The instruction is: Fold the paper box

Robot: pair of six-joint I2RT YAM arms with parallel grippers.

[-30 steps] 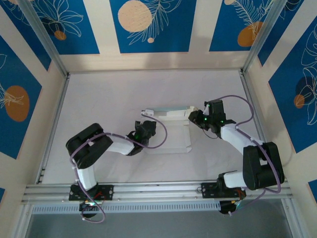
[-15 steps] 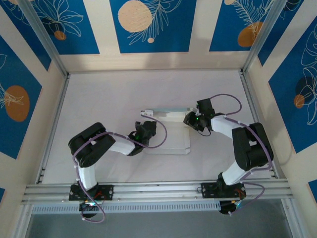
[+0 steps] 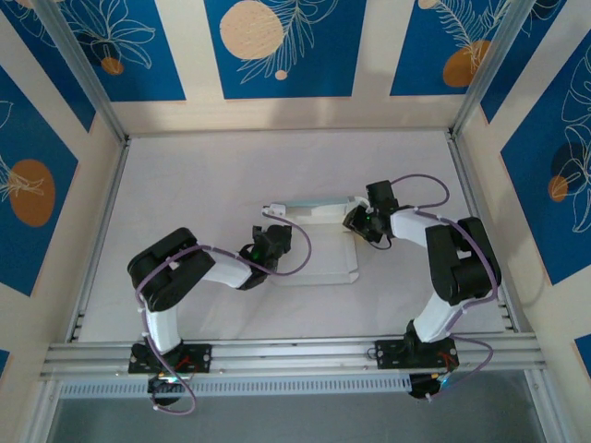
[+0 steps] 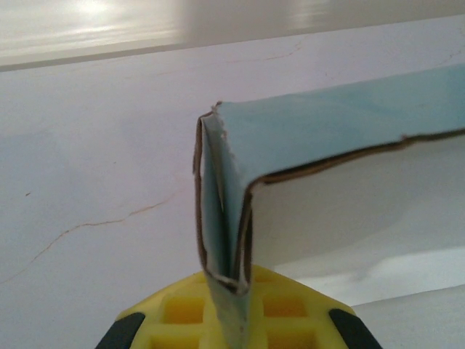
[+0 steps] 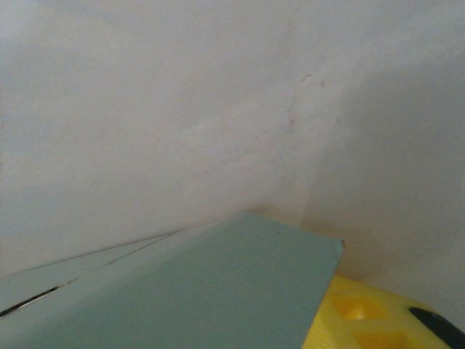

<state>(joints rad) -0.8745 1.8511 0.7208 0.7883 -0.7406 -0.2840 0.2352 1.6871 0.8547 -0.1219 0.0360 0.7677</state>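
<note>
The paper box [image 3: 319, 257] lies at the table's middle as a pale card sheet whose far wall is folded upright. My left gripper [image 3: 271, 242] is at the box's left corner. In the left wrist view the yellow pads [image 4: 234, 287] are shut on a doubled corner fold of the paper box [image 4: 327, 123], green inside with brown torn edges. My right gripper [image 3: 360, 221] sits at the box's far right corner. In the right wrist view a pale green panel of the paper box [image 5: 218, 291] covers the jaws, leaving one yellow finger [image 5: 356, 320] visible, so their state is hidden.
Aluminium rails [image 3: 295, 353] run along the near edge, and posts [image 3: 466, 185] stand at the sides. Blue patterned walls [image 3: 277, 46] close in the white table [image 3: 185, 175]. A purple cable [image 3: 300, 245] loops over the box's left part.
The right arm has folded up, its elbow swinging in toward the box, and its gripper has come down at the far right corner. The left arm has held still.
</note>
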